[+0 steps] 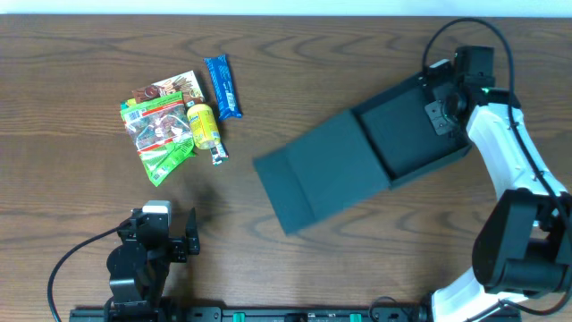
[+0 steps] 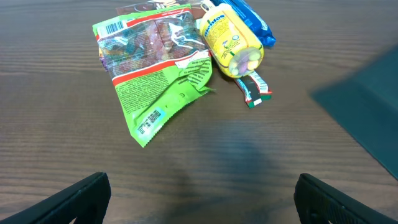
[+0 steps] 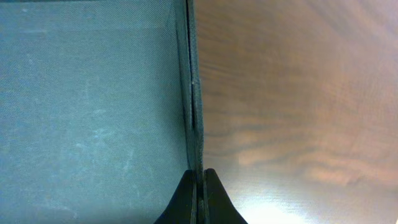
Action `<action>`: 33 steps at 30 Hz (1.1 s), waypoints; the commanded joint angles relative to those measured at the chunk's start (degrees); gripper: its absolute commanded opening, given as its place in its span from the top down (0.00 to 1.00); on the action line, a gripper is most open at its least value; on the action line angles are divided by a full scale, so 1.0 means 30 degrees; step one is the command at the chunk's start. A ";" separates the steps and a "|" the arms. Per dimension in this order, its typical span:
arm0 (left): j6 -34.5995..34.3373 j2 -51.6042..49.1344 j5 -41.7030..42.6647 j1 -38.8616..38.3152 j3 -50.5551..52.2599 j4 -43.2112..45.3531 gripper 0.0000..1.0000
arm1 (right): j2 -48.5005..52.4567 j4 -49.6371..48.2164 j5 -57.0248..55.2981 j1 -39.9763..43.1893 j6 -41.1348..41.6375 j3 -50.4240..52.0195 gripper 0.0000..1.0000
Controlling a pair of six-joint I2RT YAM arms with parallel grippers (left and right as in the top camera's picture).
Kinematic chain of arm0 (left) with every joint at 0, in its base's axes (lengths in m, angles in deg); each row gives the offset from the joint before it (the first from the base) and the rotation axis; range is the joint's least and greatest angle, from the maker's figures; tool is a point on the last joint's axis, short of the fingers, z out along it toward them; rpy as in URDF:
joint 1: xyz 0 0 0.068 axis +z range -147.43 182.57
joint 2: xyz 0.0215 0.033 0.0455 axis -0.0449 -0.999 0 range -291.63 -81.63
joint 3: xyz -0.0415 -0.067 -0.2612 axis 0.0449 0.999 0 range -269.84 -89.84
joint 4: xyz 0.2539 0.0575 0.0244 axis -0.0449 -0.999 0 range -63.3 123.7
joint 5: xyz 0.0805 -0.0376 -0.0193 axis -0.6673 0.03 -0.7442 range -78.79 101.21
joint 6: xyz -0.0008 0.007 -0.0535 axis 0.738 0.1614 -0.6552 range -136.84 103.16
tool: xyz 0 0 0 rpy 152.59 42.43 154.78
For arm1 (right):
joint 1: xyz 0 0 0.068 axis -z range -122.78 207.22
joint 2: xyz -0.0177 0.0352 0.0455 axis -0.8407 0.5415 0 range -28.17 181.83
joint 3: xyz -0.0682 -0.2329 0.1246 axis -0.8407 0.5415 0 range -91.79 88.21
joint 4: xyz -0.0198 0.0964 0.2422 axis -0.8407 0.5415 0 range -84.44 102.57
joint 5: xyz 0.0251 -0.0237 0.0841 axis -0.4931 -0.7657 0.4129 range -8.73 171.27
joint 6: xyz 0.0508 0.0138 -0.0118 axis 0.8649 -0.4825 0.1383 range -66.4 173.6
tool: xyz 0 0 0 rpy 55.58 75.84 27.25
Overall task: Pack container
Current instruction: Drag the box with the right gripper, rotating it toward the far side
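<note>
The dark teal container (image 1: 407, 134) lies open right of centre, its flat lid (image 1: 317, 183) folded out toward the front left. My right gripper (image 1: 440, 114) is shut on the container's far right wall (image 3: 194, 124), one finger inside and one outside. Snacks lie at the left: a green packet (image 1: 159, 134), a yellow candy bottle, a blue bar (image 1: 222, 87) and a small red-green stick (image 1: 218, 153). My left gripper (image 1: 170, 237) is open and empty near the front edge, below the packets (image 2: 158, 81).
The wood table (image 1: 295, 54) runs under everything. A brown packet (image 1: 170, 88) lies under the green one. The container lid's corner shows at the right of the left wrist view (image 2: 367, 106). Arm bases and cables sit along the front edge.
</note>
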 commanded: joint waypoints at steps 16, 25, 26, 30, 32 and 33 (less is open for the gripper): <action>0.0335 0.0109 0.0211 0.0066 0.0248 -0.0007 0.04 | -0.0233 0.1865 0.3453 -0.2637 2.6345 0.0153 0.99; 0.0335 0.0109 0.0211 0.0066 0.0248 -0.0007 0.04 | -0.0233 0.1880 0.3840 -0.5938 2.9551 0.0153 0.98; 0.0335 0.0109 0.0211 0.0066 0.0248 -0.0007 0.05 | -0.0233 0.1843 0.3716 -0.6149 2.9594 0.0153 0.83; 0.0335 0.0109 0.0211 0.0066 0.0248 -0.0007 0.05 | -0.0240 0.1698 0.4087 -0.6397 2.9230 0.0153 0.01; 0.0335 0.0109 0.0211 0.0066 0.0248 -0.0007 0.05 | -0.0459 0.1071 0.2747 -0.6397 2.6622 0.0146 0.01; 0.0335 0.0109 0.0211 0.0066 0.0240 -0.0007 0.04 | -0.0663 0.0867 0.1596 -0.6390 2.4961 0.0080 0.01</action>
